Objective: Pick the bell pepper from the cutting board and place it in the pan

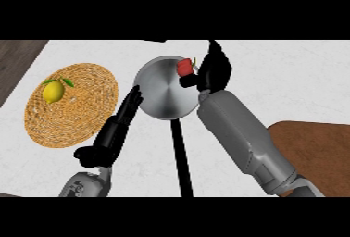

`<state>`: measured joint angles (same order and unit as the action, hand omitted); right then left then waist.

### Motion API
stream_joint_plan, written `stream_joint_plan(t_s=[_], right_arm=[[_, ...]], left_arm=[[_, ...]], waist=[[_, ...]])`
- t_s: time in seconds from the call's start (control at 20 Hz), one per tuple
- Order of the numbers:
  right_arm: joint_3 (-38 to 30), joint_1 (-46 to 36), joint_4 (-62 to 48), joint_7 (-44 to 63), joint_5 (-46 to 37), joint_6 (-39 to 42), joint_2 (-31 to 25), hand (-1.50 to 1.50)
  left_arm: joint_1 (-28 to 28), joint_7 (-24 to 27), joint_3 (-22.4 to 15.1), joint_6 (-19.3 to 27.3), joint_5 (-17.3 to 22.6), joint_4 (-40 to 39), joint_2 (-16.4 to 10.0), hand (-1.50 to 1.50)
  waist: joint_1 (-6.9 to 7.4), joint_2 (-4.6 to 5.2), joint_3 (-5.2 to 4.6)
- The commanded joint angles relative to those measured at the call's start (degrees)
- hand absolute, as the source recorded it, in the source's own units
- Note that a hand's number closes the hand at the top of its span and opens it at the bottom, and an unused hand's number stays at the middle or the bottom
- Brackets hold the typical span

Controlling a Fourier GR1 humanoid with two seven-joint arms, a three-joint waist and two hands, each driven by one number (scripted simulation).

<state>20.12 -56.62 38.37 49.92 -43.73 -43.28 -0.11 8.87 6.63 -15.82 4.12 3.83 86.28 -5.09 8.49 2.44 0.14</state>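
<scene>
- Bell pepper [184, 67], small and red, sits in the curled fingers [189, 82] of the right hand [213, 69], showing at the hand's left side while the palm hides the rest.
- The fingers close round it; one dark finger hooks just beneath it.
- Pepper and hand lie over the upper right part of the steel pan [160, 95], inside its rim. Whether the pepper touches the pan's floor I cannot tell.
- Judged from this, the carry is done and the placing is in hand. The next move calls for opening the fingers so the pepper settles in the pan, then lifting clear.
- The pan's black handle [182, 157] runs toward the lower edge.
- The left hand [125, 113] rests just beside the pan's left rim, fingers straight, holding nothing.
- The brown cutting board [318, 139] lies at lower right, well apart from the pepper.
</scene>
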Motion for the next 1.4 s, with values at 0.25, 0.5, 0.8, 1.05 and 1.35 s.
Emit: stream_joint_plan(t_s=[0.25,0.5,0.8,1.05,1.35], right_arm=[[0.90,-1.41,1.22,-8.38,10.48,-18.33,0.10,-1.50],[7.27,7.09,11.80,-15.32,22.92,-22.04,0.10,-1.50],[11.40,18.84,26.22,-30.01,34.75,-17.32,0.11,-1.50],[15.82,23.11,28.42,-35.93,37.86,-16.30,0.11,-1.50],[19.07,29.33,33.44,-36.17,32.19,-16.12,0.11,-1.50]], left_arm=[[0.67,1.58,1.81,0.01,-0.07,-2.49,-0.28,0.00],[-2.41,1.64,0.70,1.60,-0.73,-1.26,1.32,0.00],[-7.35,1.00,2.80,0.48,0.88,3.27,-1.32,0.00],[-6.04,2.19,5.57,-0.27,1.06,0.25,-1.31,0.00],[-4.45,-5.60,5.91,0.50,-0.37,6.21,-1.36,0.00]], waist=[[-2.31,-0.82,-0.07],[-4.10,-1.61,-0.03],[-6.67,-2.15,-0.03],[-7.80,-2.30,-0.12],[-8.33,-2.51,-0.14]])
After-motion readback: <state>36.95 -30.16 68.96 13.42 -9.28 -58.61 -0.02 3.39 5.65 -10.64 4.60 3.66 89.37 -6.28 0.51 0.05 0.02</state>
